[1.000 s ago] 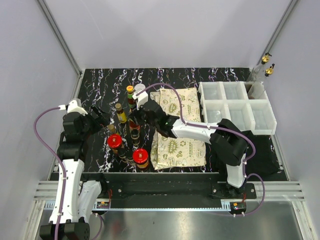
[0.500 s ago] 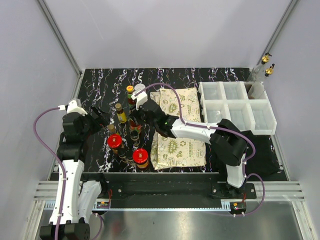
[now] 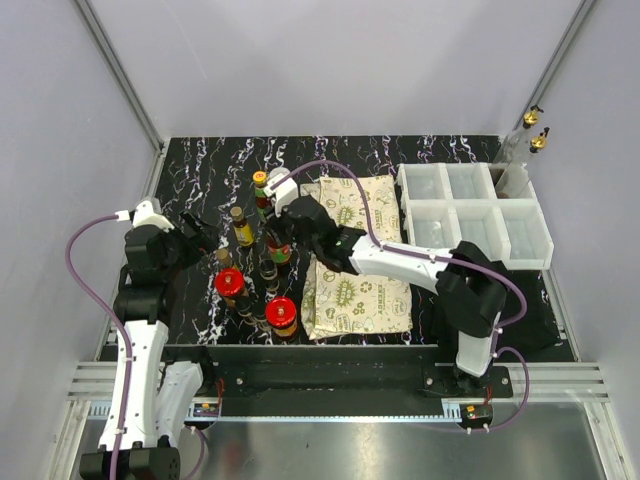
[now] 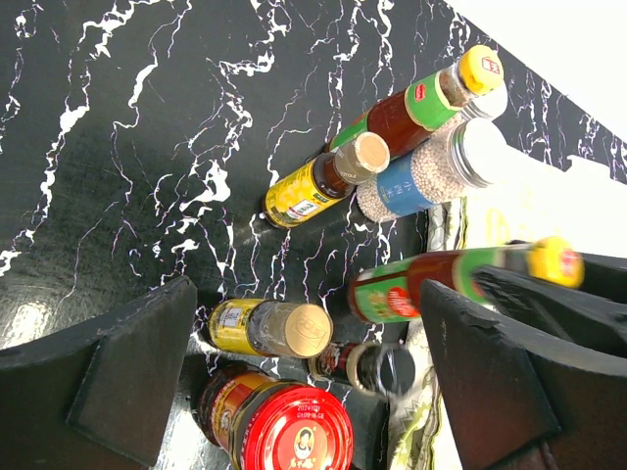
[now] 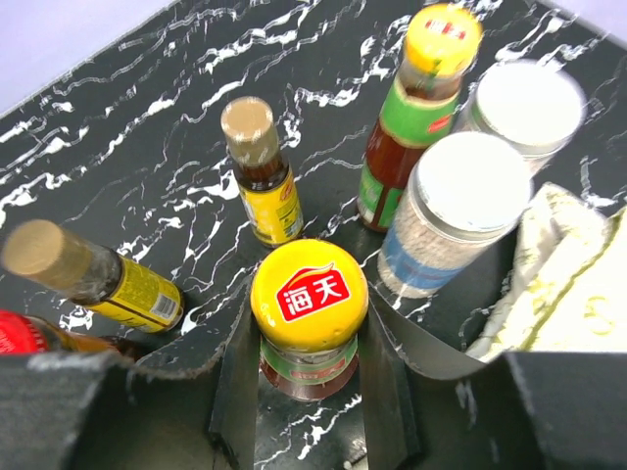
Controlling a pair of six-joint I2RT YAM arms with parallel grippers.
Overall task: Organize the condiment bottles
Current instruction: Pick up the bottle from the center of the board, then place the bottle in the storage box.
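jars with red caps sit nearest the arm bases. one red-capped jar (image 3: 282,312) is just beside the left edge of the cream patterned cloth (image 3: 360,300). a second red-capped jar (image 3: 229,282) is left of it and slightly farther. everything stands on the black marbled tabletop (image 3: 200,160).

left jaws released, spread wide, nothing between them, hovering at the cluster's left side. in the left wrist view the fingers (image 4: 127,377) frame a short gold-capped bottle (image 4: 269,328) and a black-capped bottle (image 4: 377,367).

right jaws clenched on the yellow-capped bottle (image 5: 309,294) in the middle of the cluster, one finger each side just under the cap. bottle upright, red label. cannot tell whether its base rests on the tabletop.

farther out, a tall gold-capped bottle (image 5: 260,166) with a yellow label stands to the left. beyond it is a second yellow-capped bottle (image 5: 416,108) with a green collar, beside two clear white-capped jars (image 5: 446,211). the nearer jar is blue-labelled and near the cloth's far left corner.

white compartment bins (image 3: 470,200) at far right, well apart from the cluster.
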